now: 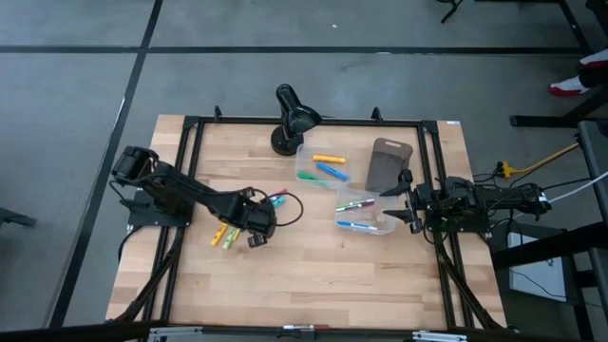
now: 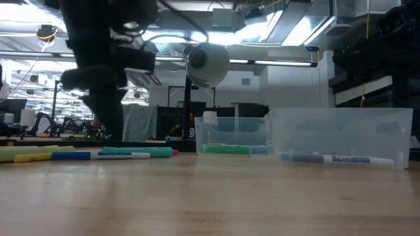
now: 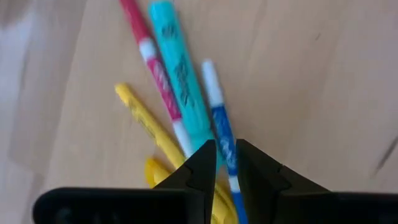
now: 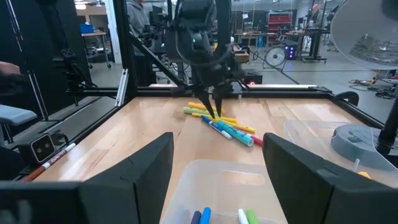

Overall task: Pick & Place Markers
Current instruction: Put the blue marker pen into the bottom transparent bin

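Robotics lab: open hall, ceiling strip lights (image 2: 275, 62), benches with equipment (image 4: 292, 37), black frame rig (image 1: 190, 133) round table.

A pale wooden worktop (image 1: 313, 275) with a black metal frame (image 1: 190, 123) stands on a grey concrete floor (image 1: 76, 95) crossed by dark lines. A black desk lamp (image 1: 293, 116) sits at the worktop's far edge. Beyond it the room is a large open workshop, lit by long ceiling strip lights (image 2: 275, 62) and bright overhead panels (image 2: 308, 26). Benches, stands and equipment (image 4: 292, 43) fill the background, with cables (image 1: 532, 166) trailing on the floor at the right.
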